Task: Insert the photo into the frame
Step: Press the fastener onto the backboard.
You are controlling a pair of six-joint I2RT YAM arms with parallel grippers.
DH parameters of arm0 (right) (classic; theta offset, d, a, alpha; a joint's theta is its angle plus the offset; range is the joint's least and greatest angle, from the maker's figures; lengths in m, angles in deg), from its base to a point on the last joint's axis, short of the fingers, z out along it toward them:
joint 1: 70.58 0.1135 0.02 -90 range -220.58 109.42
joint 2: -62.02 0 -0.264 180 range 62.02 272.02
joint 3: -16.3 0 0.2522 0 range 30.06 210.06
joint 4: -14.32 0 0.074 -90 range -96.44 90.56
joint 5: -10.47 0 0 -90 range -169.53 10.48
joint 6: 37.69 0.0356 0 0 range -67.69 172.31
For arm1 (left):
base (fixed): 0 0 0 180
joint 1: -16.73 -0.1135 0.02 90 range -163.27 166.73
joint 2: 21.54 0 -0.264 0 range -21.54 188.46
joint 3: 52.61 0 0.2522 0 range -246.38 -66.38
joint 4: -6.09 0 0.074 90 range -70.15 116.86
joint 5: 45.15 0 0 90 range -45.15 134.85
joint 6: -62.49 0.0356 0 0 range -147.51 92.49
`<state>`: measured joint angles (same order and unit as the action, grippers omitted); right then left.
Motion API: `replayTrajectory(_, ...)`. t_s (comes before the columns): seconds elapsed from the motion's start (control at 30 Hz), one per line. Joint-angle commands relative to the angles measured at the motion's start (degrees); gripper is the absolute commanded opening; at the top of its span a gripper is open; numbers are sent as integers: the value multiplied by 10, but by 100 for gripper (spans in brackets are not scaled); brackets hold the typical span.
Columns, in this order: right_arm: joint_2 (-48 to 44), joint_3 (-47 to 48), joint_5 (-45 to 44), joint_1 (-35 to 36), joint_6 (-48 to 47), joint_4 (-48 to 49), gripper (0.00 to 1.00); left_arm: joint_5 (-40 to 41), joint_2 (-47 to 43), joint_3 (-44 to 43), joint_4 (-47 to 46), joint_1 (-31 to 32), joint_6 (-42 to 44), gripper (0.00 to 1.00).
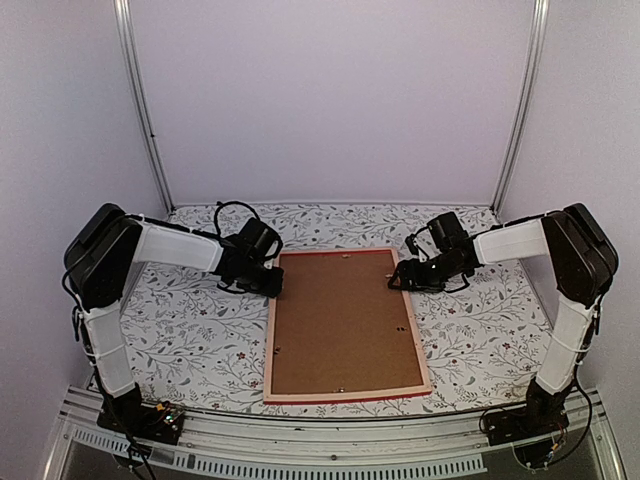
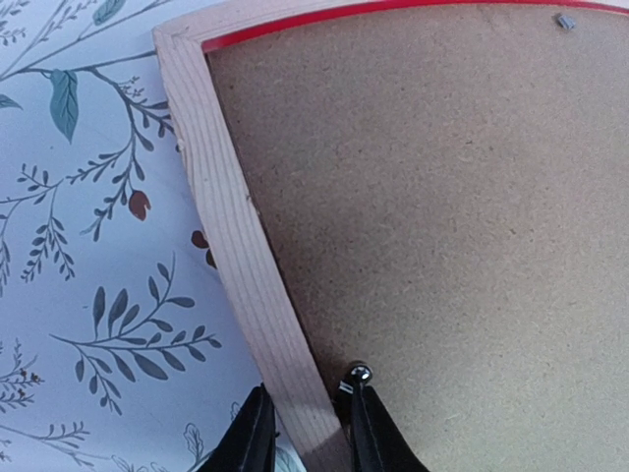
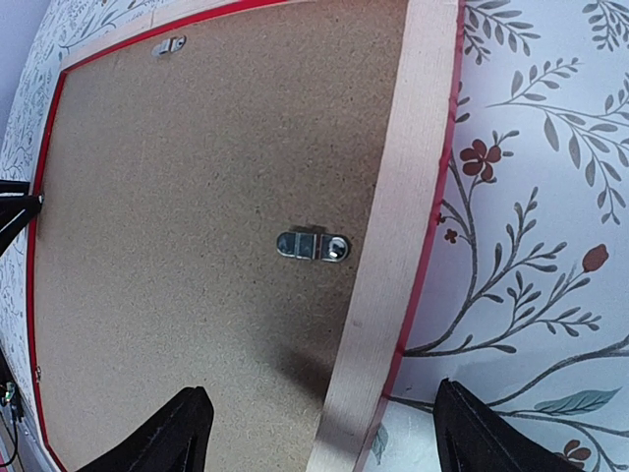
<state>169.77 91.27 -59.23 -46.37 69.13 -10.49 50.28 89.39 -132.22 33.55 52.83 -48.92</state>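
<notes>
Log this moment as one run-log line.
frame face down, backing board in | left gripper astride left rail, grip unclear | right gripper open astride right rail | photo unseen

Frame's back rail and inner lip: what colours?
The frame has a pale wood rail and a thin bright red lip; right wrist view shows it best.

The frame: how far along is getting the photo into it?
Done: the frame lies face down with its backing board seated. In hand: the left end effector straddles the left rail closely, the right end effector wide open over the right rail. Left: unclear, since no photo shows in any view.
</notes>
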Motion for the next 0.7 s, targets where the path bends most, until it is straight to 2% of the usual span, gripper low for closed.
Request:
replayTrajectory(0.0,24,-13,-4,-2,-4,-26,82,-6,12,-6,-10,1,13,19)
replayTrajectory(0.1,24,-14,-5,-2,-5,-26,82,-13,6,-2,-19,-1,9,18)
replayTrajectory(0.17,24,-15,-6,-2,-6,-26,82,-15,-1,3,-27,-2,4,21)
replayTrajectory(0.23,25,-16,-7,-2,-6,-26,82,-18,-8,6,-32,-4,0,32)
replayTrajectory(0.27,24,-16,-7,-2,-6,-26,82,-19,-9,6,-32,-5,-1,42)
replayTrajectory(0.3,25,-16,-7,-2,-7,-26,82,-19,-10,5,-31,-5,-3,48)
replayTrajectory(0.43,23,-16,-7,-2,-7,-27,82,-22,-15,6,-27,-6,-5,61)
replayTrajectory(0.67,21,-14,-6,-2,-6,-29,82,-16,-29,17,-23,-6,-2,65)
